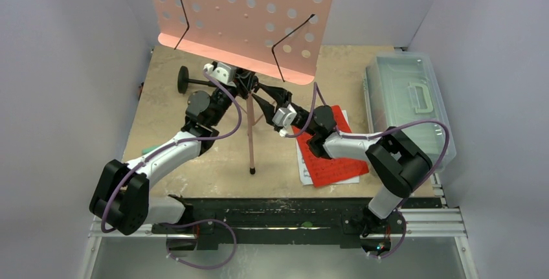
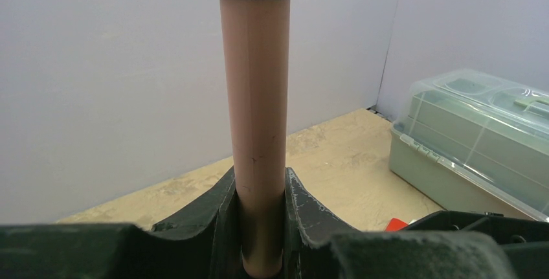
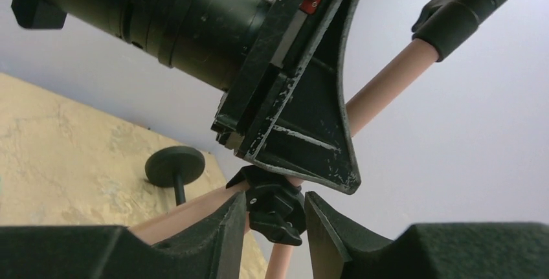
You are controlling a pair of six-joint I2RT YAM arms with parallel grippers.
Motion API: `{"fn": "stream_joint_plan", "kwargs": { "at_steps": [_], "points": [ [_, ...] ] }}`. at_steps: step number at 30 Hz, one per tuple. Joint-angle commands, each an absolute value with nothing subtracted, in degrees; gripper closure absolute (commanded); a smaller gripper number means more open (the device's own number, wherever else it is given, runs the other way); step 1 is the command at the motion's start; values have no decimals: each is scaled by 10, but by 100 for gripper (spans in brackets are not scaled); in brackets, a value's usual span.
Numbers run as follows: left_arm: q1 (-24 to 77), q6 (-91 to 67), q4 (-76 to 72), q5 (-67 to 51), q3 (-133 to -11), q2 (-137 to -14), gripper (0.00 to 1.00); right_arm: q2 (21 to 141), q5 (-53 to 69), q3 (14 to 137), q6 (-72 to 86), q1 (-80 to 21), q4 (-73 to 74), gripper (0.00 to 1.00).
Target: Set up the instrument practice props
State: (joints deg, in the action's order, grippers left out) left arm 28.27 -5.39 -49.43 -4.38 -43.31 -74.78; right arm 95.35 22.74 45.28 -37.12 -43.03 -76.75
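Note:
The pink perforated music stand (image 1: 246, 13) stands at the back on its tripod, with one pink leg (image 1: 250, 143) reaching toward me. My left gripper (image 1: 241, 86) is shut on the stand's pink pole (image 2: 257, 117), just below a black collar. My right gripper (image 1: 264, 101) is part open around the black tripod hub (image 3: 277, 213), a finger on each side. Red and white sheet-music pages (image 1: 333, 159) lie flat under my right arm. The small black round-base stand (image 1: 193, 82) lies on its side at the back left. A teal sliver (image 1: 149, 150) shows beside my left arm, mostly hidden.
A clear lidded plastic box (image 1: 408, 101) sits at the right edge of the table and also shows in the left wrist view (image 2: 479, 143). Grey walls close in the back and both sides. The two grippers are close together at the tripod hub.

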Motion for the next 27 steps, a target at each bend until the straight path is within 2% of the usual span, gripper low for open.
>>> {"fn": "stream_joint_plan", "kwargs": {
  "at_steps": [1, 3, 6, 11, 14, 20, 27],
  "points": [
    [284, -65, -475, -72, -457, -746, 100, 949, 242, 486, -430, -431, -728, 59],
    [284, -65, -475, -71, -457, -746, 100, 951, 239, 495, -433, -431, -710, 60],
    [284, -67, -475, -73, -458, -747, 100, 965, 220, 501, -446, -431, -718, 56],
    [284, -67, -475, -71, -457, -746, 100, 978, 200, 509, -463, -430, -706, 61],
    [284, -67, -475, -72, -457, -745, 100, 976, 195, 501, -468, -431, -706, 61],
    [283, -65, -474, -71, -457, -746, 100, 974, 187, 497, -487, -431, -694, 57],
    [283, -70, -475, -72, -457, -748, 100, 985, 181, 507, -489, -431, -697, 61]
  ]
}}
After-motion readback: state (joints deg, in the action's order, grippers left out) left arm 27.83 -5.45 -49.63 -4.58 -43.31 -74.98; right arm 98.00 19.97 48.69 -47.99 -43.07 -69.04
